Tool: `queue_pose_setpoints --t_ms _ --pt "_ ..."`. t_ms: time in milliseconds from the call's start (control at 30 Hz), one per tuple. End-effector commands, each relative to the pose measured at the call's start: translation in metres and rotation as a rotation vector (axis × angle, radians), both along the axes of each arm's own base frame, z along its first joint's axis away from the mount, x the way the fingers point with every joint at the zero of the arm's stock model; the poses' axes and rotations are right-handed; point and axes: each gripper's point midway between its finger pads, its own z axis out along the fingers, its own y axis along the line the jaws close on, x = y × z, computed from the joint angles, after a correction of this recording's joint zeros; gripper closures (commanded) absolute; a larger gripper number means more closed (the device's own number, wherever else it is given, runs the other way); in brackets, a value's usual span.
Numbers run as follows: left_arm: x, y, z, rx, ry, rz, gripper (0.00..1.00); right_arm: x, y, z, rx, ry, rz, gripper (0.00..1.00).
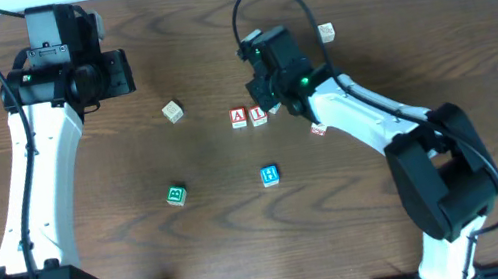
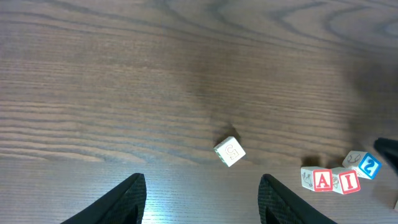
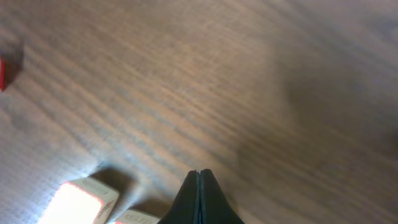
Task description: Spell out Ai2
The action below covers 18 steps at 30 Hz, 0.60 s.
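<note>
Three cubes stand in a row at mid-table: the red A cube (image 1: 238,117) (image 2: 323,180), the red I cube (image 1: 257,115) (image 2: 349,181), and the blue-framed 2 cube (image 2: 369,165) at the right end, turned slightly and set a little farther back. In the overhead view the 2 is mostly hidden under my right gripper (image 1: 269,102). That gripper (image 3: 199,177) is shut with nothing in it, its tip just above the table beside two red-edged cubes (image 3: 81,199). My left gripper (image 1: 121,72) (image 2: 202,180) hangs open and empty at the far left, well away from the row.
A plain pale cube (image 1: 172,111) (image 2: 229,151) lies left of the row. A green-framed cube (image 1: 175,194) and a blue H cube (image 1: 269,176) sit nearer the front. A red-marked cube (image 1: 318,129) lies under the right arm, and another pale cube (image 1: 327,33) sits far right.
</note>
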Motion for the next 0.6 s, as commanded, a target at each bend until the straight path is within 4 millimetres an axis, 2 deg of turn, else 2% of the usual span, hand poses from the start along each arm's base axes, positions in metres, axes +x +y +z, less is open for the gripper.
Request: queue_pose_setpoints --t_ms 0,167,333,567 --pt "-0.003 -0.001 0.005 -0.003 -0.012 -0.008 0.41 0.002 0.012 -0.008 -0.032 0.031 0.031 0.99" --pt "-0.003 -0.001 0.005 -0.003 -0.012 -0.008 0.41 0.016 0.022 0.010 -0.028 0.014 0.034 0.99" --pt "-0.003 -0.001 0.005 -0.003 -0.013 -0.008 0.41 0.004 0.012 -0.006 -0.101 0.112 0.059 0.99" --pt "-0.003 -0.001 0.005 -0.003 -0.013 -0.008 0.41 -0.009 0.021 -0.012 -0.092 0.160 0.108 0.99"
